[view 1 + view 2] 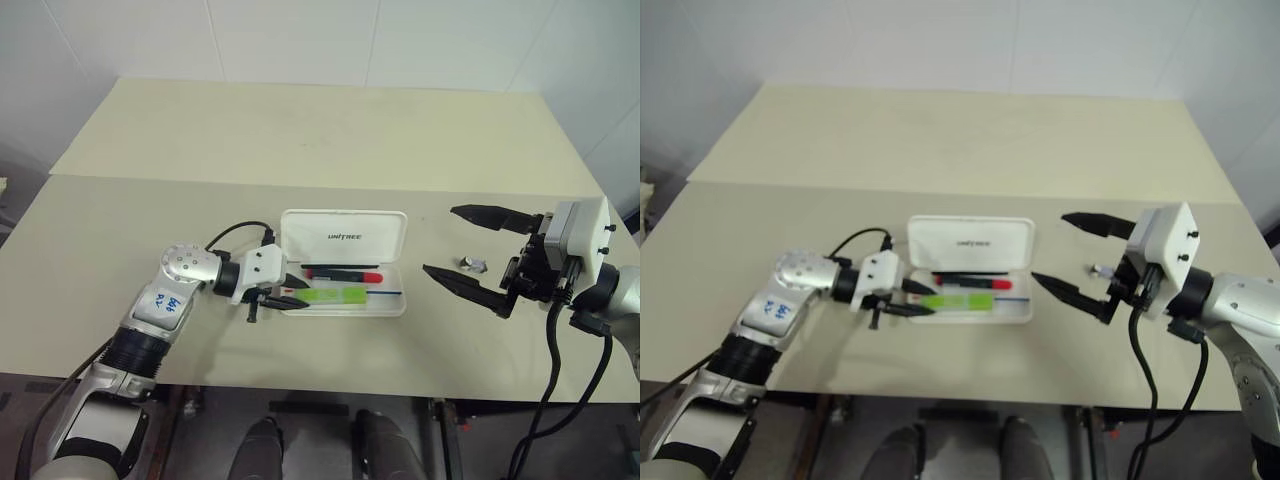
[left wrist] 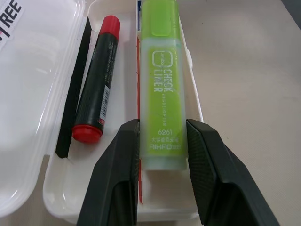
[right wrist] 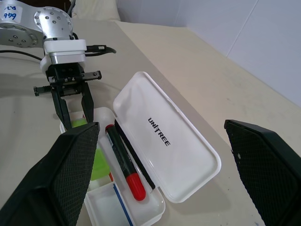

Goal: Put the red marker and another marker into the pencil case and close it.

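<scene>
The white pencil case (image 1: 385, 232) lies open mid-table, its lid tipped back with the lettering up. In its tray lies the red marker (image 1: 345, 273), black-barrelled with a red cap. Along the tray's near wall is another marker, a lime-green highlighter (image 2: 162, 84). My left gripper (image 1: 300, 293) is shut on that highlighter's left end, at the tray's left rim; whether the highlighter rests on the tray floor I cannot tell. My right gripper (image 1: 440, 240) hovers to the right of the case, wide open and holding nothing.
A small silvery metal object (image 1: 472, 265) lies on the table just beyond my right gripper. A black cable (image 1: 235, 232) loops from the left wrist beside the case. A seam (image 1: 150, 180) crosses the table behind the case.
</scene>
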Available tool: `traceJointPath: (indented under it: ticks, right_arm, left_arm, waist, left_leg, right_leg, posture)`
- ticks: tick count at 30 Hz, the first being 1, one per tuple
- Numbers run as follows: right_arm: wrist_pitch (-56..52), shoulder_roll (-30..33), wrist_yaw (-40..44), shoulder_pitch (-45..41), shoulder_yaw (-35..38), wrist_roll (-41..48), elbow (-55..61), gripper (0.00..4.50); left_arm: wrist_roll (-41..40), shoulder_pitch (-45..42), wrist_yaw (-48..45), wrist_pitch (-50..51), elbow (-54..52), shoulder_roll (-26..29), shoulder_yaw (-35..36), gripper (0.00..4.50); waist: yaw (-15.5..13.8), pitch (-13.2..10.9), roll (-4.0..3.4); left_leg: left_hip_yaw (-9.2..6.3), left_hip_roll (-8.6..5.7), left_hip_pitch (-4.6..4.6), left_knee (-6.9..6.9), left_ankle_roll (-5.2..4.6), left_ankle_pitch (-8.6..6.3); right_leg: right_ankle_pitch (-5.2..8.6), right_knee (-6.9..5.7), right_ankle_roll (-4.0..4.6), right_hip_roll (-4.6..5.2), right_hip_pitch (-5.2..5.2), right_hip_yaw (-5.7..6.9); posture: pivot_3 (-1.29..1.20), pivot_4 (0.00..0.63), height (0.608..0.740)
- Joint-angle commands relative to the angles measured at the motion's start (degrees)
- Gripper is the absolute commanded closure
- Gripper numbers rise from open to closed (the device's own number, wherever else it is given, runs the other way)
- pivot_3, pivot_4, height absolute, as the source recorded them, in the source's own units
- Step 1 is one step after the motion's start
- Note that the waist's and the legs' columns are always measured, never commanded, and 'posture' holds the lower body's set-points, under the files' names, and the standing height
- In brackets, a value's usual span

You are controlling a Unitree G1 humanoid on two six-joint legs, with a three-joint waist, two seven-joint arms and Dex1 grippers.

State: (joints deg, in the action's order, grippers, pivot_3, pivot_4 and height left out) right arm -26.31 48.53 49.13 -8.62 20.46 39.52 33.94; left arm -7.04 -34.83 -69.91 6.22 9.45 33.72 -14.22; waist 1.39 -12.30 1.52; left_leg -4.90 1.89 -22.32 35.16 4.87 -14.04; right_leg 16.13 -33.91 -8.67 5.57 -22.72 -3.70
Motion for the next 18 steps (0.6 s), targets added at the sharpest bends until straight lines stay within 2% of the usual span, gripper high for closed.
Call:
traceJointPath:
  ticks: [1, 5, 11, 18]
  right_arm:
    - [0.79, -0.41, -0.79, -0.41, 0.48, 0.84, 1.9, 0.0]
    - [1.0, -0.51, -0.81, -0.55, 0.37, 0.7, 1.66, 0.0]
    - [1.3, -0.77, -0.76, -0.9, -0.12, 0.39, 1.16, 0.0]
    - [2.11, -1.59, 0.67, -1.84, -1.25, -0.15, -4.31, 0.0]
  left_arm:
    - [0.45, -1.54, -0.08, -1.01, 0.37, -0.78, -0.4, 2.56]
    - [1.18, -1.87, 0.46, -1.83, 0.74, -1.04, -0.29, 1.23]
    - [1.02, -1.98, 0.56, -3.17, 0.8, -1.08, 0.57, 1.23]
    - [-5.76, -0.4, -1.15, 3.57, -4.97, -0.24, 4.12, 1.23]
  waist:
    - [0.01, 0.0, 0.0]
    - [0.03, 0.0, 0.0]
    - [0.07, 0.0, 0.0]
    - [0.07, 0.0, 0.0]
  left_leg:
    - [0.0, 0.0, 0.0, 0.0, -0.01, 0.01]
    - [0.0, 0.0, 0.0, 0.0, -0.01, 0.01]
    - [-0.01, 0.0, 0.0, -0.01, -0.01, 0.0]
    - [0.0, 0.0, 0.0, 0.0, -0.01, 0.01]
  right_leg:
    - [0.0, 0.0, 0.0, 0.0, 0.0, 0.0]
    - [0.0, 0.0, 0.0, 0.0, 0.0, 0.0]
    - [-0.1, 0.0, -0.2, 0.0, 0.0, 0.0]
    - [-0.1, -0.01, -0.19, 0.0, 0.01, 0.0]
  posture:
    - [0.0, 0.15, 0.74]
    - [0.0, 0.15, 0.74]
    - [0.0, 0.15, 0.74]
    - [0.0, 0.15, 0.74]
